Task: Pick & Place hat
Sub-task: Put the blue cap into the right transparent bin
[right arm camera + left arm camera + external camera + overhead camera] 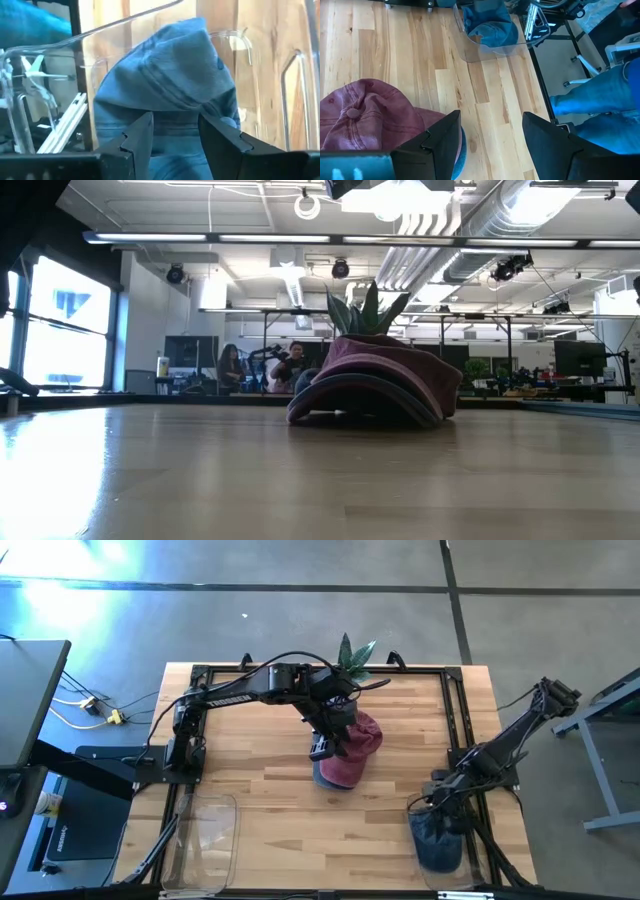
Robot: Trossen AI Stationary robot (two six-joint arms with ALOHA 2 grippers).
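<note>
A light wooden table (270, 810) is carrying a maroon cap (352, 750), a potted plant (352, 658) and two clear bins (205, 835).

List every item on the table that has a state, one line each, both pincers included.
Maroon hat: lying on the table centre, on top of a blue hat, not gripped.
Blue hat under it: mostly covered, only an edge showing.
Blue hat in the clear bin: crumpled inside, not gripped.
Left pincer: open, over the maroon hat.
Right pincer: open, above the binned hat.
Clear bin near left arm: no hat visible.
</note>
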